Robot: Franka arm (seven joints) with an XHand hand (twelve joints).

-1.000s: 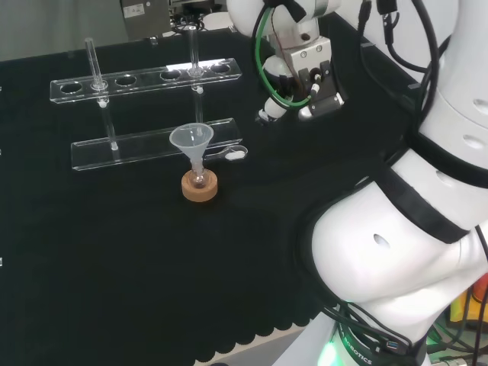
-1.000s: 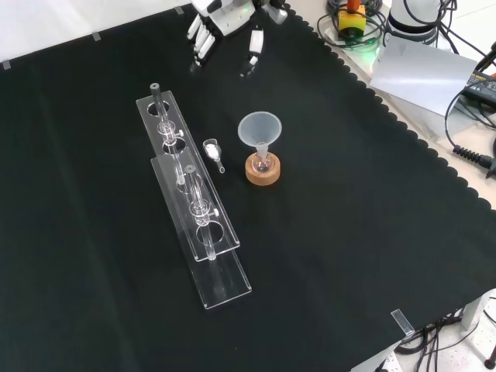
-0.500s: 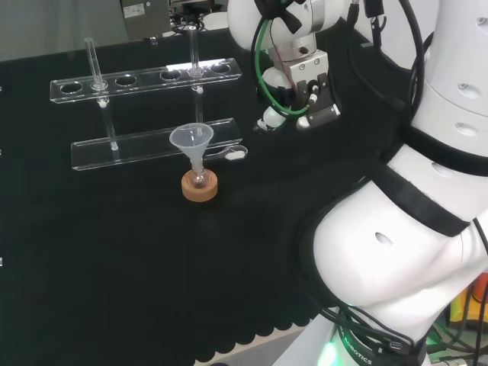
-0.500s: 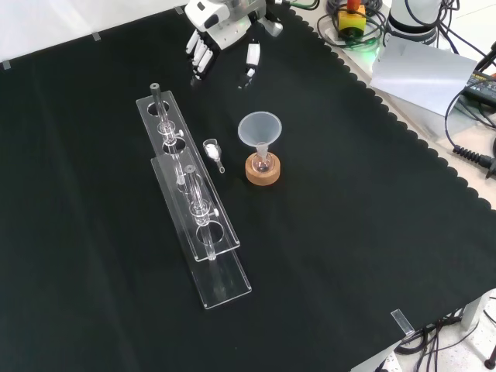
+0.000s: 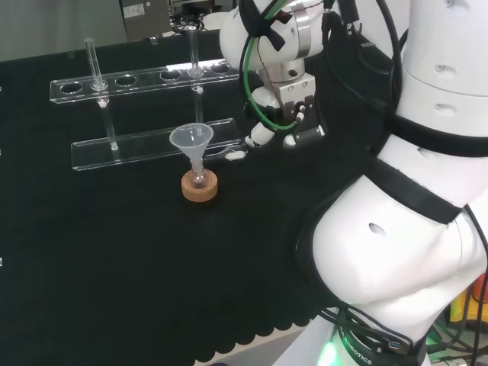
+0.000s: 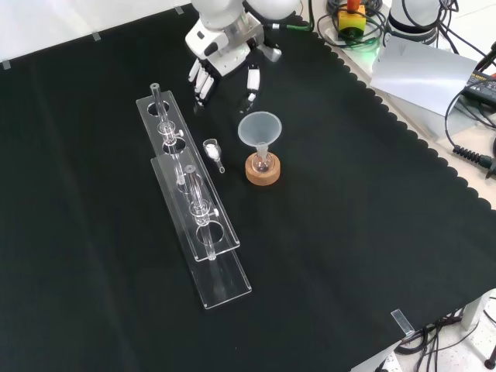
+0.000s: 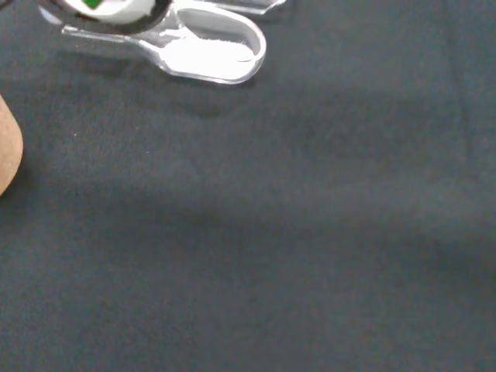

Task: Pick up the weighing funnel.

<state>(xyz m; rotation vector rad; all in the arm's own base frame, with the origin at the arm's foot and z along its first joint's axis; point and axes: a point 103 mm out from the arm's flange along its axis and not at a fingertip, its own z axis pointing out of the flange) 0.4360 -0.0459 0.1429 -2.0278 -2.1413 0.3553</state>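
The weighing funnel is a small clear scoop holding white powder. It lies on the black cloth between the tube rack and the big funnel. In the front view this scoop lies just below the hand, whose fingers hang straight down above the cloth with nothing between them. In the head view the hand hovers just right of the scoop, apart from it. The wrist view has the scoop close, white powder in its bowl.
The big funnel stands in a small flask on a cork ring, just left of the scoop in the head view. A clear tube rack with glass tubes runs behind. The cork ring's edge shows in the wrist view.
The hand has come towards the weighing funnel: leftward and lower in the head view, downward in the front view. The scoop, funnel and rack have not moved.
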